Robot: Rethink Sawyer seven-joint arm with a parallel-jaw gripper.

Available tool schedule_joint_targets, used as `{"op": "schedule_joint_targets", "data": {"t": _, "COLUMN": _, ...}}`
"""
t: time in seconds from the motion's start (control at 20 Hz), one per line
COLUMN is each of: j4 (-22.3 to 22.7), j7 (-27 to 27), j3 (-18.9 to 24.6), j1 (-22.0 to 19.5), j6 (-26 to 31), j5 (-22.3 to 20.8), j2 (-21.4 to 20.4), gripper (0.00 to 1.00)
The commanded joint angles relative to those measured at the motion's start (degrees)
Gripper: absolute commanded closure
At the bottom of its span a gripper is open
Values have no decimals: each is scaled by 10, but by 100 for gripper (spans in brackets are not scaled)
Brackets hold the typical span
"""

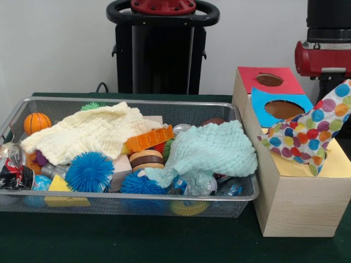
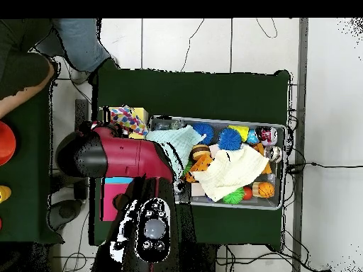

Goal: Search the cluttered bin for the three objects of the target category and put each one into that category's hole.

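Note:
One white polka-dot cloth (image 1: 310,131) hangs over the yellow top (image 1: 340,161) of the nearest wooden box. Its upper corner is held up under my gripper (image 1: 335,86), whose fingers the cloth hides. The lower end rests on the yellow face and covers the hole. In the overhead view the cloth (image 2: 126,119) shows just past my red arm (image 2: 120,156). The wire-mesh bin (image 1: 137,195) lies left of the boxes, full of clutter; it also shows in the overhead view (image 2: 213,205). No other polka-dot cloth shows in it.
A pale yellow knitted cloth (image 1: 90,131) and a mint-green knitted cloth (image 1: 211,150) lie on top of the bin, among spiky blue balls (image 1: 89,171) and an orange ball (image 1: 37,122). Blue-faced (image 1: 282,109) and red-faced (image 1: 269,80) holes lie behind the yellow box. A person's arm (image 2: 21,78) is beside the table.

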Motion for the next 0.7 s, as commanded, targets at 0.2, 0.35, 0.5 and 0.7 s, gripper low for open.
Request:
{"op": "schedule_joint_targets", "data": {"t": 0.2, "j4": 31, "j7": 104, "j3": 20, "j1": -13, "j6": 18, "j5": 13, "j2": 9, "gripper": 100}}
{"op": "schedule_joint_targets", "data": {"t": 0.35, "j4": 28, "j7": 107, "j3": 13, "j1": -7, "j6": 23, "j5": 11, "j2": 10, "gripper": 100}}
{"op": "schedule_joint_targets", "data": {"t": 0.5, "j4": 24, "j7": 110, "j3": 8, "j1": -3, "j6": 22, "j5": 10, "j2": 11, "gripper": 0}}
{"op": "schedule_joint_targets", "data": {"t": 0.7, "j4": 23, "j7": 111, "j3": 13, "j1": -7, "j6": 39, "j5": 17, "j2": 9, "gripper": 0}}
